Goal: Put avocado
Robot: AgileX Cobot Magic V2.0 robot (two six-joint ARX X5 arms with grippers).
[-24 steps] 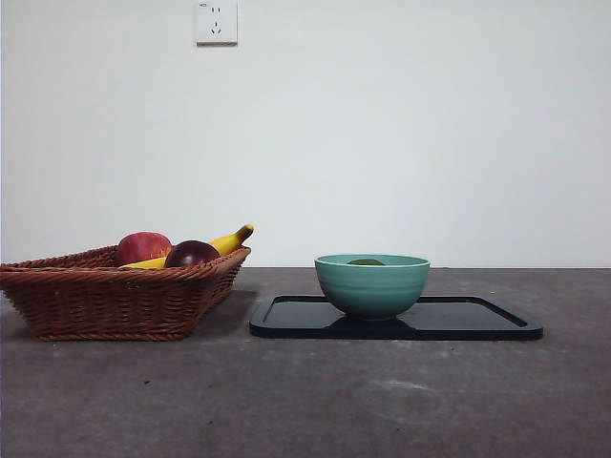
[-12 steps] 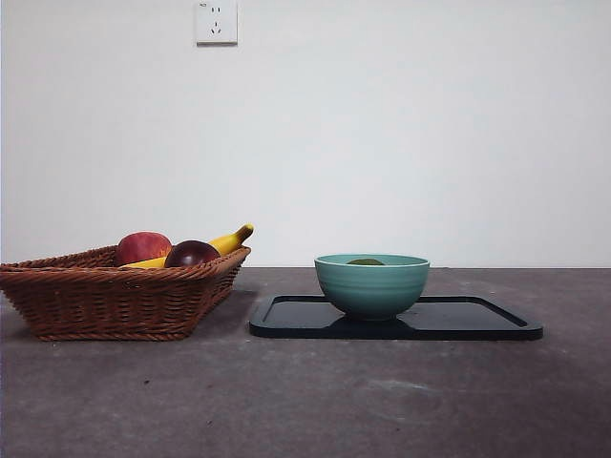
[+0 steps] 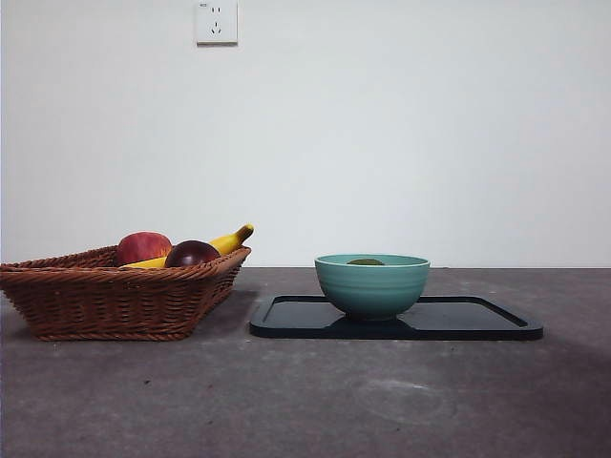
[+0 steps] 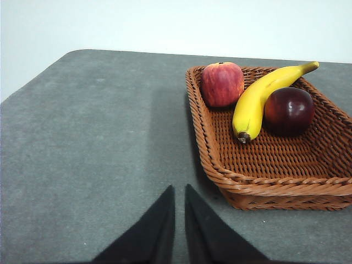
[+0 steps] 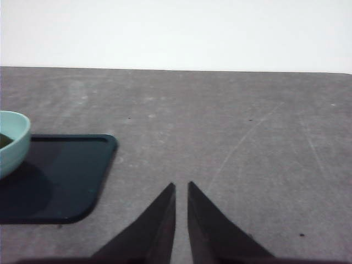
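Front view. The avocado (image 3: pixel 366 261) lies inside the teal bowl (image 3: pixel 371 286), only its dull green top showing above the rim; the bowl stands on the black tray (image 3: pixel 477 322). Well to one side, a wicker basket (image 3: pixel 115 296) holds a red apple (image 3: pixel 143 247), a dark maroon fruit (image 3: pixel 192 254) and a banana (image 3: pixel 227 241). Neither arm enters this view. A wall socket (image 3: pixel 216 21) sits high on the wall.

Left wrist view. The left gripper (image 4: pixel 180 220) hangs over bare table (image 4: pixel 93 143) just beside the basket's near corner — jaws almost together, a thin slit between them, nothing held. No avocado remains among the apple, banana and maroon fruit.

Right wrist view. The right gripper (image 5: pixel 182 217) hovers over open table near the tray's corner, jaws likewise nearly closed and empty. The bowl shows only at the picture's edge, a sliver of green inside it.

Judgement. The placing appears complete, so the step in hand is to stay withdrawn. Done well, this means both arms rest clear of the bowl — a nudge to its rim could slide it on the smooth tray. Nothing stands between either gripper and its resting place.
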